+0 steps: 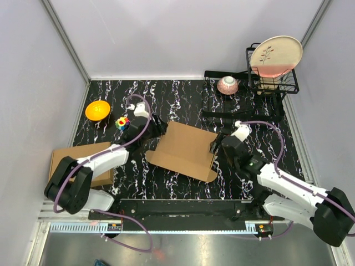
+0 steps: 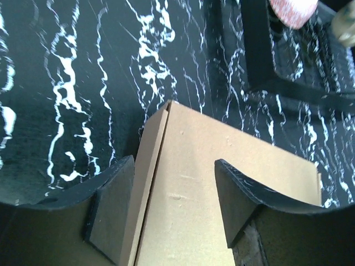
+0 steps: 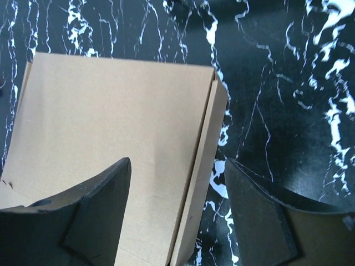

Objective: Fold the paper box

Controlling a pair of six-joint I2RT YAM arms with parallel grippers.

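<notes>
The paper box [image 1: 186,149] is recorded lying near the middle of the black marbled desk [image 1: 183,100], its left edge being straddled by the left gripper [image 1: 160,128] and its right edge by the right gripper [image 1: 214,147], both sets of jaws being held apart, unclamped.

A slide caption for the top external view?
Left gripper and right gripper, open, straddle opposite paper box edges.

The paper box [image 2: 188,166] runs off the bottom edge of both wrist views. A blurred pink bowl [image 2: 292,11] is cropped at upper right of the left wrist view. From above, the left arm [image 1: 105,158] hides part of a plain carton [image 1: 60,155].
</notes>
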